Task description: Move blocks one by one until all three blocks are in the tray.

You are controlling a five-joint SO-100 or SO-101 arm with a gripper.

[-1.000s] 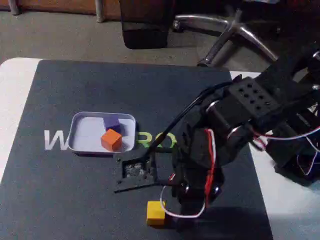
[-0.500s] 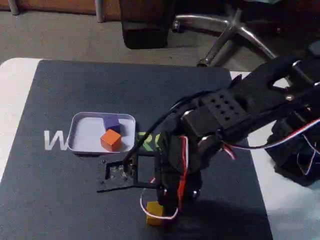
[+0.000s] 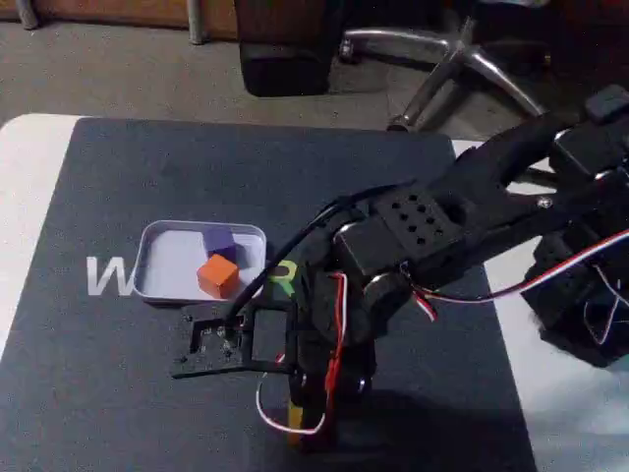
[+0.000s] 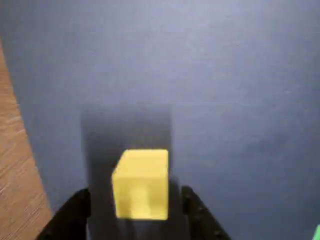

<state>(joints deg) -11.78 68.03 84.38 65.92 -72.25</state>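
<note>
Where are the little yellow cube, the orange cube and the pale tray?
small yellow cube (image 4: 141, 184), wrist view, front face.
small orange cube (image 3: 218, 274), fixed view, top face.
pale lavender-white rectangular tray (image 3: 165, 261), fixed view, bare floor.

Orange block (image 3: 218, 274), purple block (image 3: 220, 241) in tray (image 3: 157, 265); gripper (image 3: 300, 418) over yellow block (image 3: 295, 420)

Bare mat (image 4: 210, 75) w/ free room all round yellow cube (image 4: 141, 184).

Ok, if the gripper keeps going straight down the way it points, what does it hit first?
The yellow block. In the wrist view it sits between the open jaws of the gripper, apparently untouched; below it lies only the dark mat, though depth is hard to judge.
</note>
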